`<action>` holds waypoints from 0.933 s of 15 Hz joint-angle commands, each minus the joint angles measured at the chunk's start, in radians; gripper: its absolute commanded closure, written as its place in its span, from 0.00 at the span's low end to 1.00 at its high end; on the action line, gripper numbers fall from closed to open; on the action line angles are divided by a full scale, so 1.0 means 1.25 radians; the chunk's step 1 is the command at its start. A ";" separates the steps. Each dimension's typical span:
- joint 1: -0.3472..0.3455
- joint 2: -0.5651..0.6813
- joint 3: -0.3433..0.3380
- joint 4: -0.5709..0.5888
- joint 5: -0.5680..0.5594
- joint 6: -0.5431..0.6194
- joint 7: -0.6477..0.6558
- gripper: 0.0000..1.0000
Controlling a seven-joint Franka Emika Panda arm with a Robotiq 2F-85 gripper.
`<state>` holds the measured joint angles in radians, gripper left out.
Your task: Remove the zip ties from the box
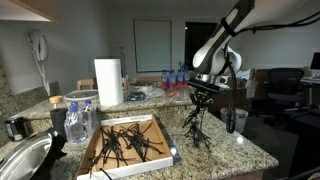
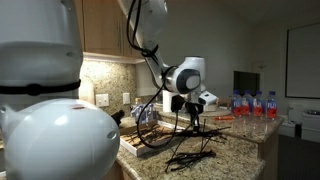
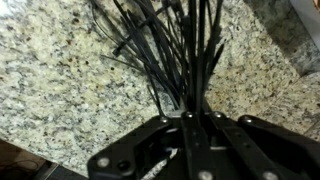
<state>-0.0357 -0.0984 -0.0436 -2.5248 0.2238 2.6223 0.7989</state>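
zip ties point(image 3: 178, 60): thin black wiry strips (splayed) | tool point(image 3: 188, 118): clenched on them

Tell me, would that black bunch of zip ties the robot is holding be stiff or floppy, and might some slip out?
Probably springy, not floppy: the zip ties fan out fairly straight from the gripper instead of drooping. Likely very light, being thin strips. Some might slip free, since the jaws pinch many strands at once.
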 commanded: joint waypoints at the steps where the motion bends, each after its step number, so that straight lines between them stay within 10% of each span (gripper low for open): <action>1: -0.001 0.066 -0.007 0.027 0.074 0.046 -0.091 0.93; 14: -0.005 0.243 -0.005 0.138 0.153 0.044 -0.239 0.93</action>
<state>-0.0359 0.1632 -0.0524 -2.3825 0.4114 2.6682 0.5536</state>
